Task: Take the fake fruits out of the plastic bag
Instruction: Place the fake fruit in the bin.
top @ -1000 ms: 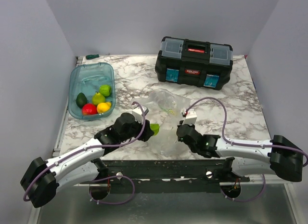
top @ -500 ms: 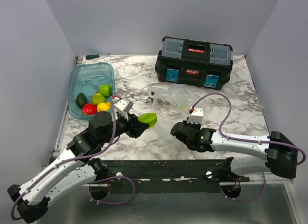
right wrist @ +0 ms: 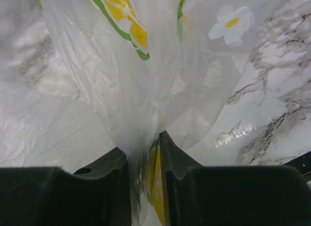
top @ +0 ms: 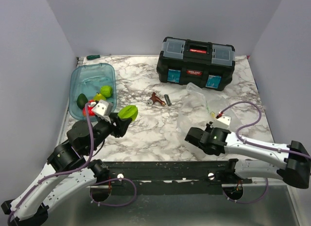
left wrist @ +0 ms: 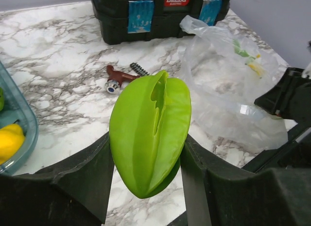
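Observation:
A lime-green ridged fake fruit (left wrist: 148,133) sits between my left gripper's (left wrist: 146,155) fingers, which are shut on it. In the top view that fruit (top: 128,112) hangs above the table just right of the teal tub (top: 92,73). Inside the tub lie other fake fruits: a lime-green one (top: 106,90), a dark green one (top: 82,98) and a red one (top: 88,111) partly hidden by my wrist. The clear plastic bag (top: 197,107) lies crumpled at centre right. My right gripper (right wrist: 144,148) pinches a bunched fold of the bag (right wrist: 146,80), its fingers close together with printed film between them.
A black toolbox (top: 197,63) stands at the back. A brown piece of hardware (top: 155,99) and a small black one (top: 167,99) lie on the marble between tub and bag. A green-handled screwdriver (top: 92,57) rests at the back left corner.
My left gripper has carried the lime-green fruit up and left, close to the tub. My right arm has pulled the bag to the right, uncovering the hardware bits.

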{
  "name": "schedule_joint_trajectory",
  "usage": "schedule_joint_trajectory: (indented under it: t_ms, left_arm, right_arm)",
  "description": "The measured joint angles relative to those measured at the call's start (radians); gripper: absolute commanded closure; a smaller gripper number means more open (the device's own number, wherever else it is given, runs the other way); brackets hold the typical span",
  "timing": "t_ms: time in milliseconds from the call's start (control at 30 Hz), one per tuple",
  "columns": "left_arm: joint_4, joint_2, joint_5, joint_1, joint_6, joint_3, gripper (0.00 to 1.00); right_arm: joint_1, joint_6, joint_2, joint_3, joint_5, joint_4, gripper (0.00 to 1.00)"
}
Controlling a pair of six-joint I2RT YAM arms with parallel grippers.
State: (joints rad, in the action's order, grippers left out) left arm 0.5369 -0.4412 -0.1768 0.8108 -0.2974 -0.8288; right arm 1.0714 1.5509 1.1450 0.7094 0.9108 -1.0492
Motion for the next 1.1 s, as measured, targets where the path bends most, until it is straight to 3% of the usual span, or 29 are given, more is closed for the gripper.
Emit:
schedule_joint_trajectory:
  t_ms: [100,200,267,467,633,767,1100]
  left_arm:
    - [0.02,0.002,-0.038,0.0,0.003,0.0,0.78]
    - [0.032,0.002,-0.068,0.0,0.003,0.0,0.82]
    - [0.032,0.0,-0.1,0.0,0.003,0.0,0.86]
    - [0.035,-0.06,-0.217,-0.024,0.0,0.0,0.88]
    - [0.034,-0.14,-0.242,-0.111,0.0,-0.004,0.92]
    - [0.018,-0.215,-0.196,-0.276,-0.01,-0.019,0.92]
    - [-0.087,-0.41,0.137,-0.785,-0.142,-0.025,0.91]
  right_arm:
    - [0.0,-0.003,-0.081,-0.019,-0.004,0.002,0.43]
    - [0.0,-0.049,-0.118,-0.031,-0.011,0.034,0.29]
    - [0.0,-0.111,-0.148,-0.035,-0.019,0.071,0.27]
    - [0.0,-0.274,-0.231,0.01,-0.021,0.101,0.07]
    - [0.0,-0.416,-0.305,0.087,-0.039,0.132,0.02]
    - [0.0,-0.511,-0.35,0.12,-0.071,0.162,0.01]
    - [0.0,-0.657,-0.46,0.124,-0.131,0.216,0.0]
